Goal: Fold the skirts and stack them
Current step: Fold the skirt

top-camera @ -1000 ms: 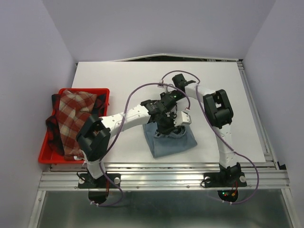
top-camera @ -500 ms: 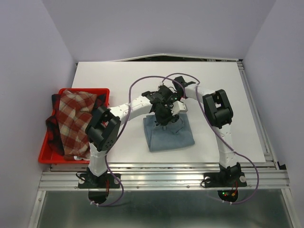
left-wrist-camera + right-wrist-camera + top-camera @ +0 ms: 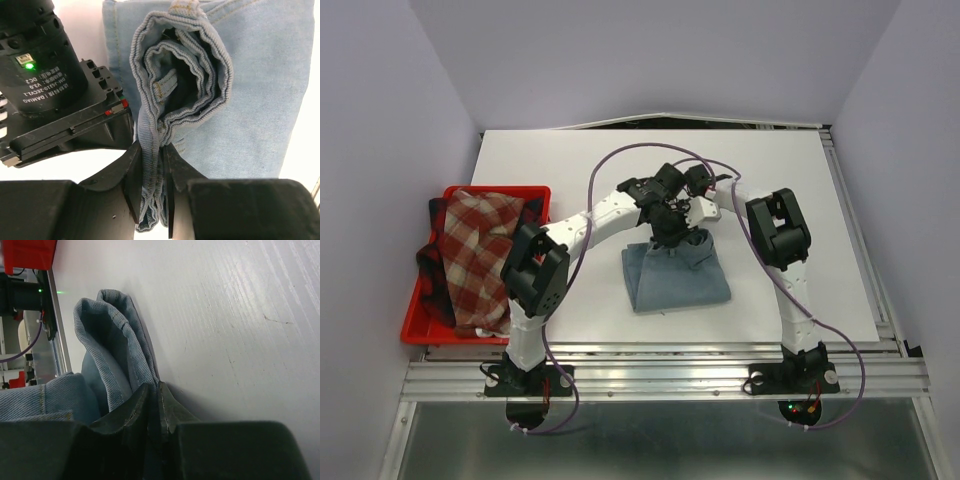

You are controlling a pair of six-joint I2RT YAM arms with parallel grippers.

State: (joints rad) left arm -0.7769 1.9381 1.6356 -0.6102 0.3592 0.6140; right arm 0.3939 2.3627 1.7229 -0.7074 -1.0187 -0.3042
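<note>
The left gripper has drawn away from the arm bases over the last second, and the light blue denim skirt [image 3: 675,278] has gone with it, so it now lies a little farther up the table [image 3: 790,180] than before.

The left gripper [image 3: 151,150] is pinched tight on a doubled, ribbed edge of the denim; the cloth runs straight up between its black fingers [image 3: 131,175] with no gap to spare, then curls into a loose open loop just beyond the tips. The right gripper [image 3: 154,390] is likewise clamped on a fold of the same skirt – the fingers [image 3: 131,415] almost meet, with only a thin layer of denim between them, close above the white tabletop.

From above, the two wrists sit side by side at the skirt's far edge, with the rest of the cloth spread on the table toward the bases.

Well to the left, the brick-red and cream check skirt [image 3: 470,250] lies heaped in the red tray [image 3: 527,192] – a darker plaid cloth [image 3: 426,265] shows at its left rim.
</note>
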